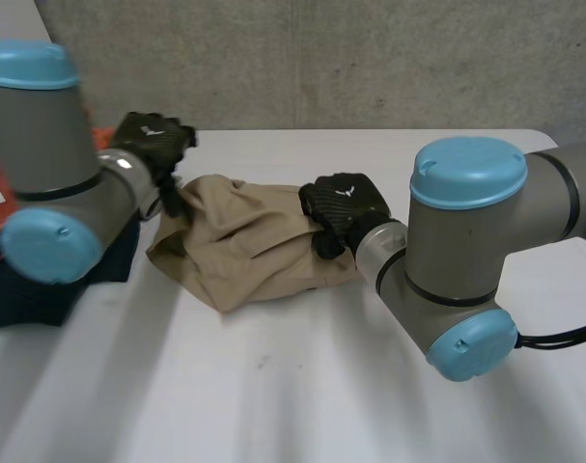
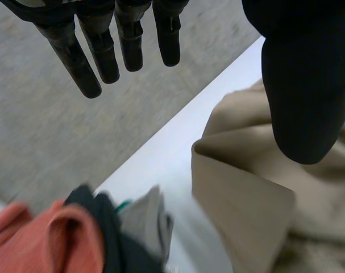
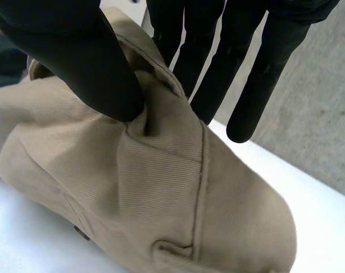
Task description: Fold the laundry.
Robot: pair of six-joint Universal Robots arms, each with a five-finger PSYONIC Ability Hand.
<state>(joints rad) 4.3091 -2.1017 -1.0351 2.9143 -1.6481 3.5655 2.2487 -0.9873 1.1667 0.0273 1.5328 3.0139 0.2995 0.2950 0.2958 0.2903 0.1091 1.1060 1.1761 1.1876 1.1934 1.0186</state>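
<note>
R arm (image 1: 461, 270) elbow nearest lens, lower right of frame; L arm (image 1: 41, 164) elbow at far left.

Tan garment (image 1: 249, 241) lies crumpled on white table (image 1: 273, 386), centre frame, between the two hands.

R hand (image 1: 343, 207): at garment's right end. Wrist view: thumb (image 3: 75, 62) pressed into a ridge of cloth, straight fingers (image 3: 240, 79) on the ridge's far side. Clamped on garment, small bite only.

L hand (image 1: 155, 140): at garment's upper-left corner. Wrist view: fingers (image 2: 104, 51) straight, spread from thumb, holding nothing; thumb hangs over cloth edge.

Clothes pile (image 1: 41, 280) at left edge, just beside L arm.

Risks (judgement):
- R pinch shallow; cloth may slip out on a lift.
- L hand not gripping; a one-sided pull would drag and bunch the garment.
- Folding before flattening would set creases.
- L arm close to pile; may snag it.

Orientation: long axis approx left-right across frame, left end slightly higher. Seamed band end points to R hand; cannot tell if that is the waist.
</note>
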